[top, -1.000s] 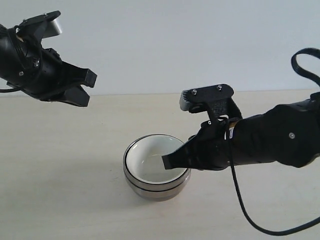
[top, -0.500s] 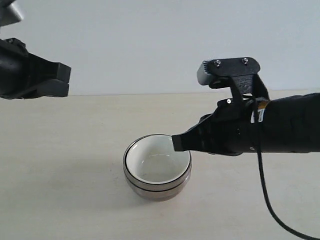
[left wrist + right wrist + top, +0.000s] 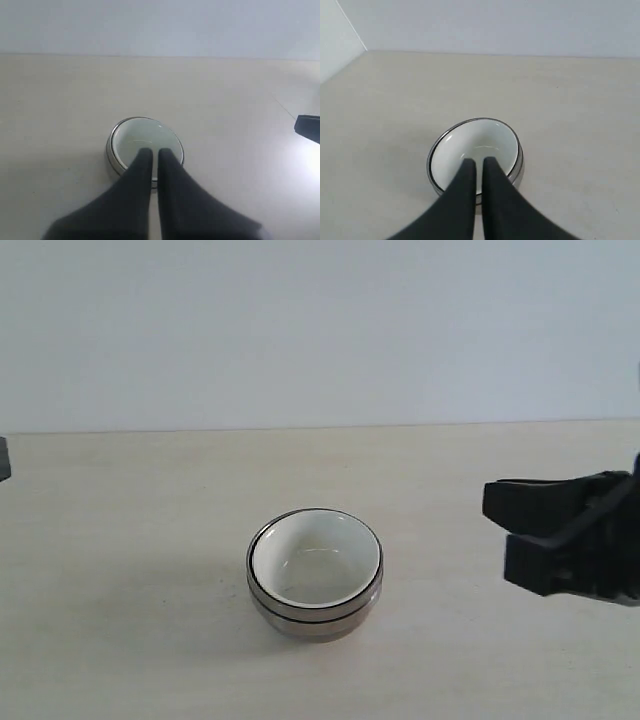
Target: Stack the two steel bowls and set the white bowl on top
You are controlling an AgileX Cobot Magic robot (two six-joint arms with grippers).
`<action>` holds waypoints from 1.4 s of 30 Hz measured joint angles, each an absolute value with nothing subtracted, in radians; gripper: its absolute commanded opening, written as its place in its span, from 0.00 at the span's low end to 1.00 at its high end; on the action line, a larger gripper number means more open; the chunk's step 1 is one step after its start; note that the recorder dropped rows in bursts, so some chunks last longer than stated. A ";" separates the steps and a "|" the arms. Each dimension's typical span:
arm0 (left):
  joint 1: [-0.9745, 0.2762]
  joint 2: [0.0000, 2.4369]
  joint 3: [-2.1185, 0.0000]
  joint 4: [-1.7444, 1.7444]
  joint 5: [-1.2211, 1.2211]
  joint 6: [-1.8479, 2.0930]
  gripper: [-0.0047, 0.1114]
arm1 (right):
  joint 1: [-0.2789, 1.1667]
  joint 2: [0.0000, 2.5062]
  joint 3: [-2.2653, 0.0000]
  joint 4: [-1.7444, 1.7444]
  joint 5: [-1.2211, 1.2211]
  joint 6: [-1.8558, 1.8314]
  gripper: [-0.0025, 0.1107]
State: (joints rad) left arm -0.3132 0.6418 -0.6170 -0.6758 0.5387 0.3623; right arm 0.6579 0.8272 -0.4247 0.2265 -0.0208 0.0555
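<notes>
By my reading the stacking was done and the step in hand was the wind-up, with both arms clear of the work. In the exterior view, the left hand [image 3: 154,151] showed only as a dark sliver at the frame's edge, at 9 o'clock from the stack and well apart from it. Its own wrist view showed its two fingers drawn almost together, a thin slit between them, gripping nothing.

The white bowl [image 3: 315,560] sat upright near the middle of the desk [image 3: 120,540], nested inside the steel bowls [image 3: 312,618], its dark-lined rim just within the metal rim. Nothing touched the stack.

The right hand [image 3: 500,533] hung at 3 o'clock from the stack, well apart from it. It too was all but closed and carried nothing, as its wrist view confirmed.

The next move called for little. I judged that the arms only needed to stay clear and settle without brushing the stack. A check that the white bowl sat level would also be sensible; from these views it looked level.

Counted left to right:
- **Left hand:** one.
- **White bowl:** one.
- **Steel bowls:** two bright bands split by a dark seam, which I took for two nested bowls, though the inner one was mostly hidden.
- **Right hand:** one.
</notes>
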 measured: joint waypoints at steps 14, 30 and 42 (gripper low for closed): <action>-0.313 0.495 -0.561 -0.708 0.627 0.364 0.07 | 0.658 0.672 -0.349 0.236 0.206 0.055 0.02; -0.291 0.465 -0.561 -0.708 0.627 0.364 0.07 | 0.658 0.672 -0.349 0.237 0.206 0.055 0.02; -0.130 0.075 -0.549 -0.717 0.536 0.392 0.07 | 0.658 0.672 -0.349 0.237 0.206 0.055 0.02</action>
State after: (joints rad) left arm -0.1305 0.0754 -0.5494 -0.7167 0.5356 0.3917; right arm 0.6579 0.6715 -0.3490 0.2375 0.2057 0.0555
